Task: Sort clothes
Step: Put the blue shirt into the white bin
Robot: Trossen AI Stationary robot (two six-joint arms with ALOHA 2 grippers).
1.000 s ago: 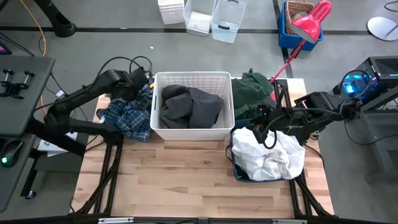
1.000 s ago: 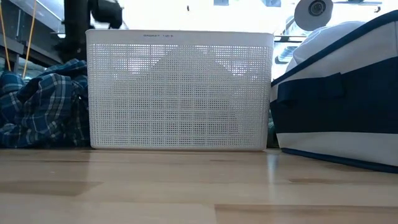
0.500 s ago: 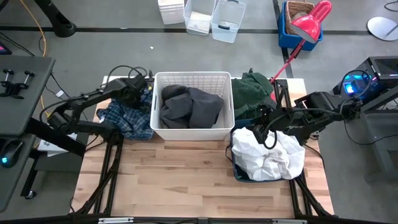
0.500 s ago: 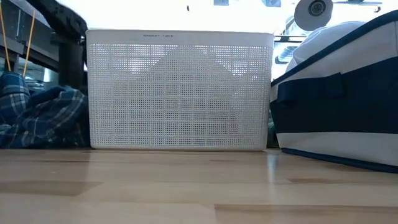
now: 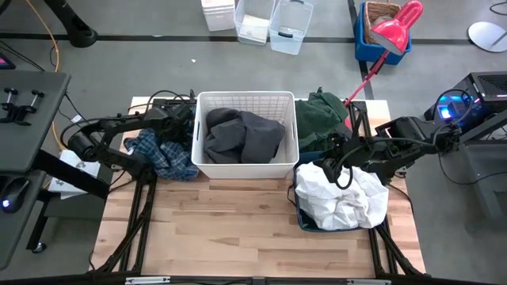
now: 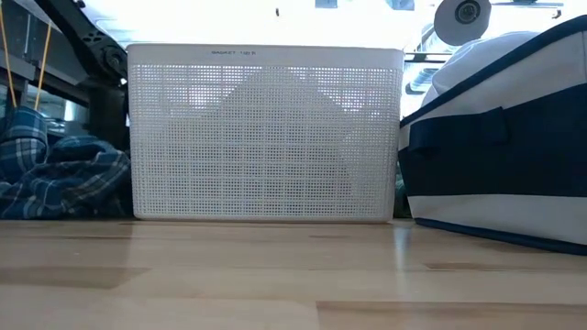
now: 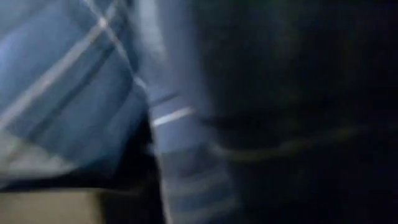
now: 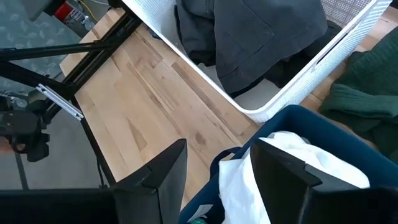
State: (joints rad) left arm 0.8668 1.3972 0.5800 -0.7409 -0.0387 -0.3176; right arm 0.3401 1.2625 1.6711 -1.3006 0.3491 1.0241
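Note:
The blue-and-white plaid shirt [image 5: 162, 152] lies heaped on the table's far left, against the white lattice basket [image 5: 245, 96]. It also shows in the low view [image 6: 55, 179]. My left gripper [image 5: 178, 120] is low at the shirt's far end, and plaid cloth [image 7: 74, 93] fills its wrist view. The dark grey garment [image 5: 242, 136] lies in the basket. The thin white garment [image 5: 344, 198] fills the navy bin [image 6: 495, 156]. The dark green garment [image 5: 325, 111] lies behind the bin. My right gripper [image 5: 333, 168] is open over the bin's far-left corner [image 8: 298, 121].
The basket stands in the table's far middle, with the bin close on its right. Bare wooden tabletop [image 5: 230, 229] lies in front of both. Beyond the table's far edge, clear plastic boxes [image 5: 269, 24] and a blue box holding a wicker basket [image 5: 388, 32] stand on the floor.
My left gripper has gone down onto the far end of the plaid shirt, its arm dropping lower toward the table's left. The shirt's heap has sunk and now lies flatter than before.

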